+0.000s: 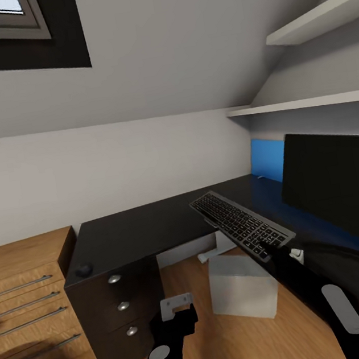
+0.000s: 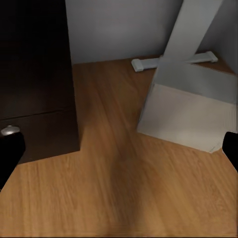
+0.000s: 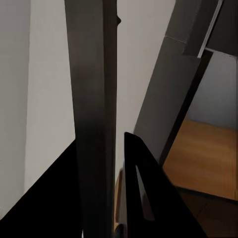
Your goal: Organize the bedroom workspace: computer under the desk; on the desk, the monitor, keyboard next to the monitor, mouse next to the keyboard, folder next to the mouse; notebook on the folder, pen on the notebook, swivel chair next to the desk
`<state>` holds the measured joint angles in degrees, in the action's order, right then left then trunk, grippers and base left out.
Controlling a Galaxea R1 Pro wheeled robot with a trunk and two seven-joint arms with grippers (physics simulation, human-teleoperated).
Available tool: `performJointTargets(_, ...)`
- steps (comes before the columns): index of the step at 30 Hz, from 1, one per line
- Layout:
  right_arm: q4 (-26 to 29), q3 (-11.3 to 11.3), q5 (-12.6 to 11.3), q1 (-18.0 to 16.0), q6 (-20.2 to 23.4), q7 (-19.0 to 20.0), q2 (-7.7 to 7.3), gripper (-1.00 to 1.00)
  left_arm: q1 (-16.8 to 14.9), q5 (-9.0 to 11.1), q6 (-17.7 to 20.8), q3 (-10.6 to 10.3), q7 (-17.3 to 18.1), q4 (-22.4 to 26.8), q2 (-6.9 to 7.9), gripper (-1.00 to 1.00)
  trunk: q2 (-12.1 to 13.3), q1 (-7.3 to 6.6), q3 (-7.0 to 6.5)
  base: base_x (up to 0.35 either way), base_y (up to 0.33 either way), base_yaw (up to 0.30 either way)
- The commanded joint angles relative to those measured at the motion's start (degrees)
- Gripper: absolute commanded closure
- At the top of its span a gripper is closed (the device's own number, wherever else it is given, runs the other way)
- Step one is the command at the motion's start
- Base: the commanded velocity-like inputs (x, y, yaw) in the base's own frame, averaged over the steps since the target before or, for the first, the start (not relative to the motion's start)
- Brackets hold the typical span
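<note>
Keyboard (image 1: 242,224) rides tilted above the black table (image 1: 141,231), clamped in my right gripper (image 1: 274,251) for setting beside the monitor (image 1: 341,184); computer (image 1: 243,286) sits beneath. Left wrist: left gripper (image 2: 119,148) spread wide over wood floor (empty). Right wrist: keyboard (image 3: 94,124) edge-on against pale wall

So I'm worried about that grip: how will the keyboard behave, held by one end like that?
The keyboard looks stiff: it juts out straight from the right gripper without sagging. Slim and long, held at one end over the desk, it will probably tend to pivot or slip if swung quickly.
</note>
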<state>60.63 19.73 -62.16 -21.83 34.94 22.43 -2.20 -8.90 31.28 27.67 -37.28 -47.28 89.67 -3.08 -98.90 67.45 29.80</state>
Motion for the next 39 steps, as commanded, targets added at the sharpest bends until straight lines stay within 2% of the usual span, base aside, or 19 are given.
performJointTargets(1,-0.01,0.12,-0.41,-0.02,0.48,0.10,0.01,1.00,-0.06,0.35,0.19,-0.07,-0.45,0.06,0.01,-1.00,-0.04,-0.04,0.06,-0.337,-0.001,0.000)
performJointTargets(19,-0.84,0.09,-0.41,0.04,0.16,0.30,0.21,1.00,-0.06,0.36,0.20,-0.07,-0.45,0.06,0.01,-1.00,-0.04,-0.04,0.06,-0.337,-0.006,0.000)
performJointTargets(39,-0.95,0.13,-0.26,0.04,0.19,0.32,0.01,1.00,-0.06,0.36,0.19,-0.07,-0.45,0.06,0.02,-1.00,-0.04,-0.04,0.06,-0.285,-0.191,0.000)
